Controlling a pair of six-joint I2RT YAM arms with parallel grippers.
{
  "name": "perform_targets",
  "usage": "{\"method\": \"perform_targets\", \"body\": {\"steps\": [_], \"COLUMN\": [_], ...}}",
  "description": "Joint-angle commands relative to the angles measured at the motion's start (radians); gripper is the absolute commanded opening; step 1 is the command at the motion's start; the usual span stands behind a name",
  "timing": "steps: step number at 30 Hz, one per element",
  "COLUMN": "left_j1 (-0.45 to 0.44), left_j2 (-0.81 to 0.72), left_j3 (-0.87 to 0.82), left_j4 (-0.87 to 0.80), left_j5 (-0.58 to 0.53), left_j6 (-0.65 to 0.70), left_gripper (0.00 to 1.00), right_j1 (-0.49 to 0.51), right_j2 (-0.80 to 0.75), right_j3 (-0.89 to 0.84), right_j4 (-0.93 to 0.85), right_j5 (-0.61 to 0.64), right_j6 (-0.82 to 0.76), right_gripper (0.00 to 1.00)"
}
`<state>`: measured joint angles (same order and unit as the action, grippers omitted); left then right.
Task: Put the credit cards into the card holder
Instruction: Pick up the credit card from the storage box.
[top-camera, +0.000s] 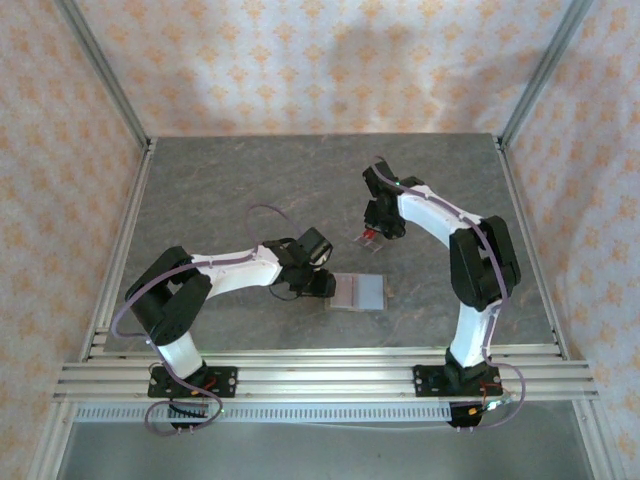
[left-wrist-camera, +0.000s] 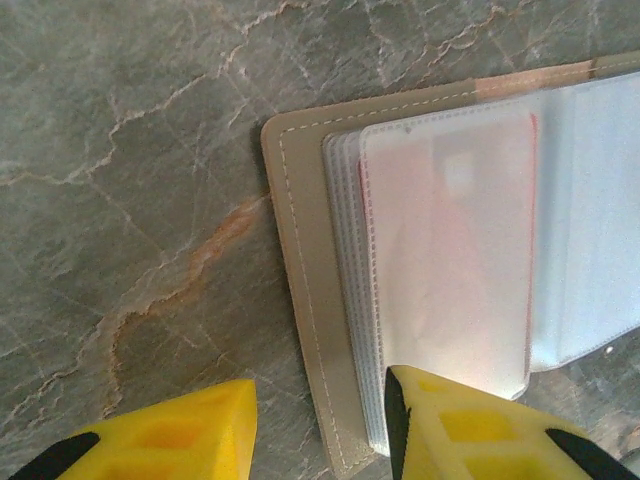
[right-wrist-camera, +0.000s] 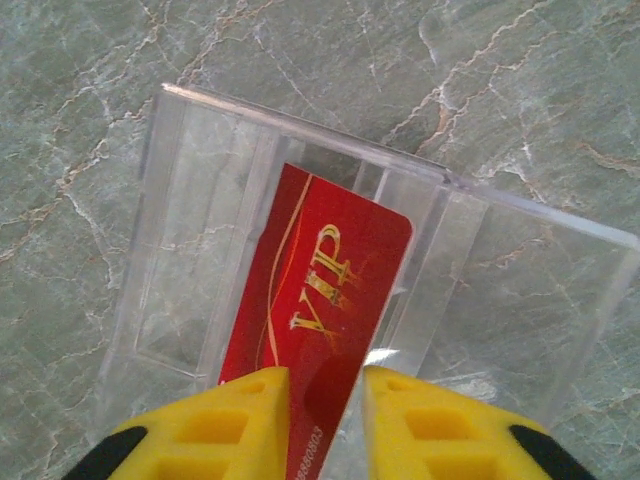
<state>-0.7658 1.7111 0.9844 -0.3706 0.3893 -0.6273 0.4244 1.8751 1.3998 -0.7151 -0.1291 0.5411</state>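
**Operator:** Where is the card holder (left-wrist-camera: 300, 250)?

**Observer:** It lies open and flat on the table (top-camera: 220, 190), near the front middle. The tan cover is down and the plastic sleeves (left-wrist-camera: 590, 200) face up. Through the top sleeve you can see a pinkish card (left-wrist-camera: 450, 260) already inside.

**Operator:** And my left claw (left-wrist-camera: 320, 425)?

**Observer:** Its fingers stand apart at the holder's corner. One is above bare table and the other is over the sleeves' edge, gripping nothing.

**Operator:** The other card?

**Observer:** The red card (right-wrist-camera: 320, 290), marked VIP, stands tilted in a clear rack (right-wrist-camera: 180, 240), just beyond the holder and apart from it. Your right claw (right-wrist-camera: 327, 410) is over it, with one finger above its face and the other by its edge. They are not pinching it.
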Motion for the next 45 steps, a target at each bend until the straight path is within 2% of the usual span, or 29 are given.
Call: {"method": "perform_targets", "body": {"steps": [1, 3, 11, 15, 20, 27, 45], "left_j1": [0.008, 0.008, 0.009, 0.008, 0.009, 0.008, 0.008], "left_j2": [-0.013, -0.013, 0.005, 0.008, 0.014, 0.027, 0.039], "left_j3": [-0.020, -0.023, -0.028, -0.030, -0.027, -0.028, -0.026], "left_j4": [0.012, 0.013, 0.028, 0.033, 0.035, 0.042, 0.047], "left_j5": [-0.010, -0.010, -0.002, -0.001, -0.001, 0.003, 0.006], "left_j6": [0.000, 0.000, -0.004, -0.006, -0.006, -0.012, -0.012], "left_gripper": [0.39, 0.39, 0.39, 0.39, 0.39, 0.39, 0.39], "right_j1": [-0.003, -0.003, -0.002, -0.003, -0.002, -0.003, -0.003], "right_j2": [0.008, 0.002, -0.014, -0.018, -0.019, -0.020, -0.032], "right_j3": [0.003, 0.004, 0.013, 0.019, 0.037, 0.055, 0.076], "right_j4": [-0.003, -0.005, -0.036, -0.052, -0.067, -0.084, -0.106], "right_j5": [0.013, 0.016, 0.034, 0.046, 0.046, 0.054, 0.059], "right_j6": [0.009, 0.007, -0.008, -0.019, -0.035, -0.051, -0.067], "right_gripper": [0.20, 0.16, 0.11, 0.12, 0.18, 0.17, 0.04]}}
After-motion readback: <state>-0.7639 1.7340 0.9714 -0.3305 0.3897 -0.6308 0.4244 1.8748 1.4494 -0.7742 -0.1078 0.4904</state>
